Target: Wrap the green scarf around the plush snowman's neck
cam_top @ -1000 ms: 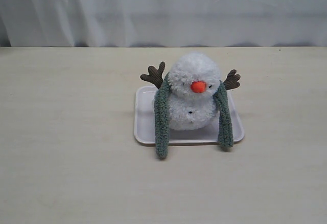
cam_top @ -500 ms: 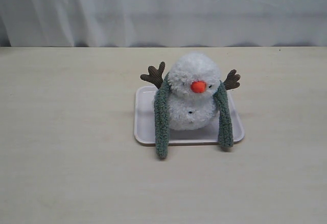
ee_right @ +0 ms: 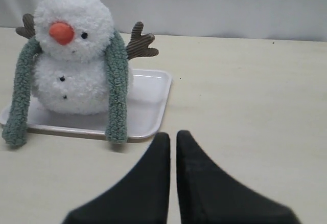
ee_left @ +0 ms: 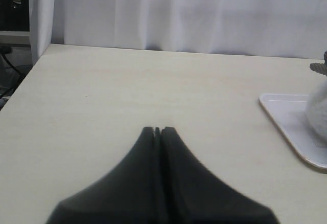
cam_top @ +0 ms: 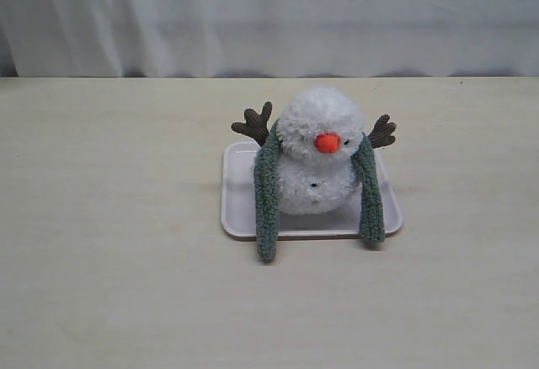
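The fluffy white plush snowman (cam_top: pixel 318 163) sat upright on a white tray (cam_top: pixel 240 209), mid-table. The ribbed green scarf (cam_top: pixel 267 200) hung down its left and right sides, probably passing behind it. Left gripper (ee_left: pixel 157 130) and right gripper (ee_right: pixel 172 134) were clenched, empty.

Left claw (ee_left: pixel 157 130): two dark, tapered fingers (ee_left: pixel 138 183) pressed flat together along their whole length, nothing between them, tips side by side and pointing forward, away from the wrist camera. Right claw (ee_right: pixel 172 134): two dark, tapered fingers (ee_right: pixel 209 183) drawn together with only a thin slit along their inner edges, gripping nothing, tips level with each other and pointing forward. Arms and wrists: behind the wrist cameras, pose not to be told.
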